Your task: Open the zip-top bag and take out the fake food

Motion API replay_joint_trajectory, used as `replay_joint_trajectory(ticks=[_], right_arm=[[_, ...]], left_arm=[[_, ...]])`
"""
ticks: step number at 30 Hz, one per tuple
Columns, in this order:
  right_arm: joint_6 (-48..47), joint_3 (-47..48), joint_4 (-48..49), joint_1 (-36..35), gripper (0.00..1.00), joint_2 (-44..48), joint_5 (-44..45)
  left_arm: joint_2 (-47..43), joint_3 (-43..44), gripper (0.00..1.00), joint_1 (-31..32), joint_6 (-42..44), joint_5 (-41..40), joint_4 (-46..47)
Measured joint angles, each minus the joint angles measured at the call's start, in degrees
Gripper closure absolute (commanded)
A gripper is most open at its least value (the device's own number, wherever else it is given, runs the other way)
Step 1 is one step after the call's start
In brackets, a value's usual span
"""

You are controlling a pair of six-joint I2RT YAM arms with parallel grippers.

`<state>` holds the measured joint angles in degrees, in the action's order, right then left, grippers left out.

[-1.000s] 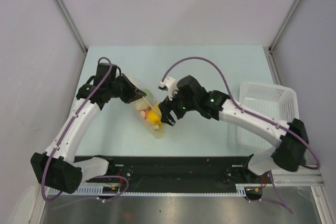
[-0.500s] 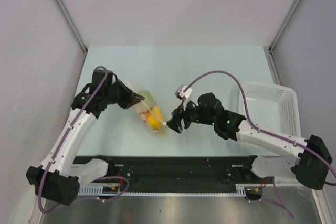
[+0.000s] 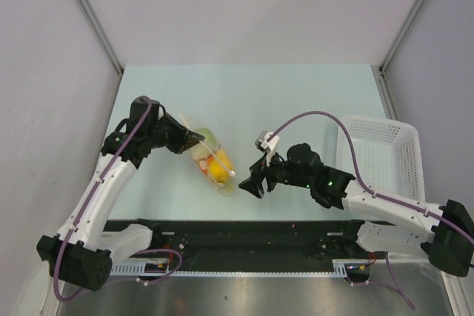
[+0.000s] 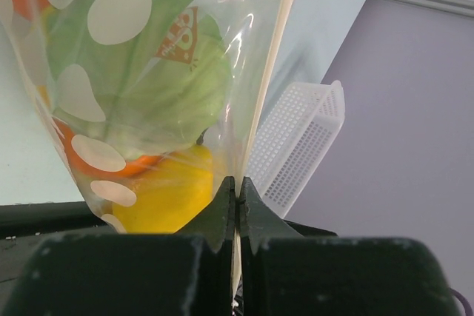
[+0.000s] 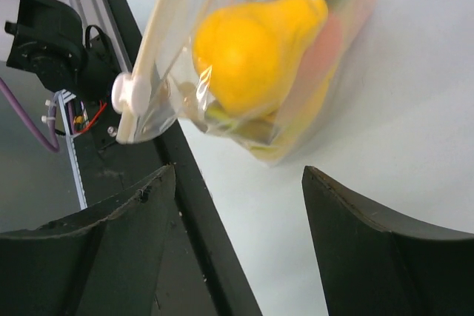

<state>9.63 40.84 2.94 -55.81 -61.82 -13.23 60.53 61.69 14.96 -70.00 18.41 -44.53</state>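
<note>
One bag pinched by the left, its slider end just beside the right

One pale desk (image 3: 296, 94) carries everything. The zip-top bag (image 3: 211, 162) lies on a slant across it. Its long axis runs from its far upper-left end, beyond the left fingers, down toward the near edge. Those fingers are pressed together on the bag's zip strip (image 5: 159, 27), with plastic caught between them. The right fingers (image 3: 250, 185) stand spread with nothing between them, just beside the bag's near end, to its right and not touching it. In the right wrist view the white slider (image 5: 131, 95) sits at that near end of the strip, up and left of the gap between the fingers. The right arm is therefore much the nearer to the slider. I judge that a pull along the zip would have to follow the bag's slant. Whether the zip is already parted I cannot tell.

Counted:
- Two arms.
- One white perforated basket (image 3: 378, 153), well apart at the right.
- One bag.
- Fake food (image 3: 215, 168), all inside the bag, with at least four pieces showing through: a green cabbage (image 4: 148, 72), a yellow pear-shaped fruit (image 5: 255, 49), something orange and another yellow piece. The full number is hidden.
- One slider.
</note>
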Motion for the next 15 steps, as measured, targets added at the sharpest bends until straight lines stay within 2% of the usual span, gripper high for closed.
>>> replay_joint_trajectory(ticks=[5,15], right_arm=[[-0.1,-1.5,0.2,-1.7,0.26,1.8,0.5],[-0.9,1.1,3.0,-2.6,0.35,-3.6,0.3]], left_arm=[[-0.2,0.0,1.00,0.0,-0.5,0.0,0.1],[-1.3,-1.2,1.00,0.0,-0.8,-0.2,0.7]])
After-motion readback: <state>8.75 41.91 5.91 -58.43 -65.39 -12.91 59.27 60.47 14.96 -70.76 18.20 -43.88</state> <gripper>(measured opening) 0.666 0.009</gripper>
